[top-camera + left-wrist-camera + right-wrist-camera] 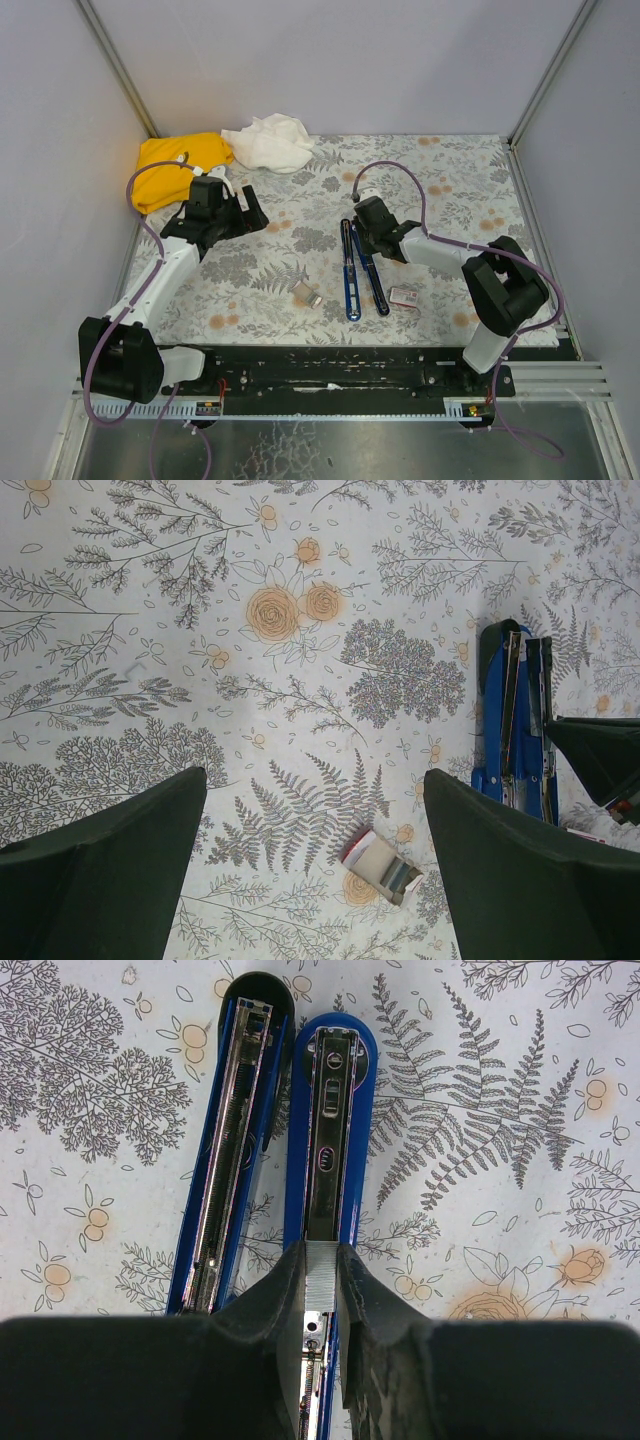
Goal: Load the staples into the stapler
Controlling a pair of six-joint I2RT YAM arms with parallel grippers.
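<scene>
Right now my right fingers point(265, 1320) are pinching the staple strip point(320, 1272) just over the stapler point(325, 1110), which lies open on the table point(500, 1260). I think I am putting the strip in. Next I must line it up with the shiny groove and let go. Farther off, my left fingers point(100, 870) are spread wide over bare tablecloth.

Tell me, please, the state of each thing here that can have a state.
stapler: swung fully open, both arms flat on the table.
right fingers: shut on the staple strip.
staple strip: over one stapler arm, not yet loaded.
left fingers: open, empty.
staple box: on the table, one end open.
second small box: beside the stapler, open or closed unclear.
yellow cloth: crumpled.
white cloth: crumpled.
</scene>
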